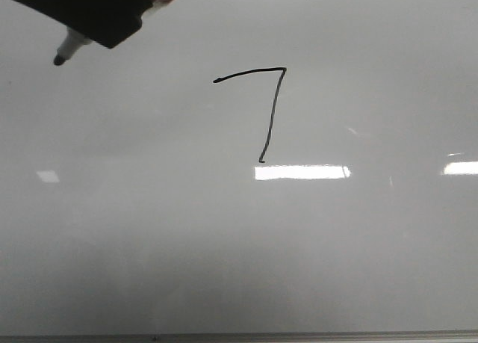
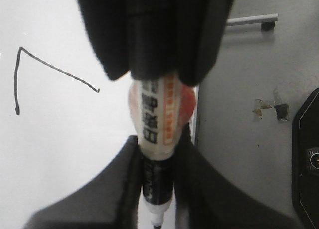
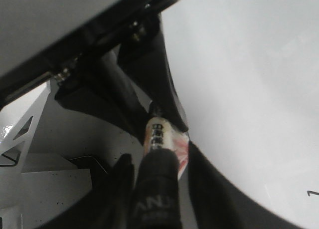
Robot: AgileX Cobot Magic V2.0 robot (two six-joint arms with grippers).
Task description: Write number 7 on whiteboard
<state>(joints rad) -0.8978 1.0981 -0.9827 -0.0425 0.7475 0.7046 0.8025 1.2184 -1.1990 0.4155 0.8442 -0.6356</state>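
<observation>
Black marker ink already forms the number 7 on the whiteboard: a slightly bowed top stroke joins a long, near-vertical downstroke, and it sits a little toward twelve o'clock from the board's middle in the front view. We judge the writing itself finished; both strokes are joined and nothing looks missing. What seems left is only to carry the pen away and perhaps set it down.

Our left gripper sits at about ten o'clock from the figure, well apart from it. The marker pokes out of it with its dark tip clear of the ink line; we cannot tell from here whether that tip touches the board.

From the left wrist camera we see what the front misses: the left gripper has its jaws clamped on the marker, whose pale barrel carries an orange label and printed characters. This view also shows the board's metal edge strip and a grey surface past it.

The right wrist view shows the right gripper with dark fingers pressed close around the same marker, so we judge that it grips this pen too. Just a stub of the ink line shows at that picture's edge, and the front camera shows nothing of this arm.
</observation>
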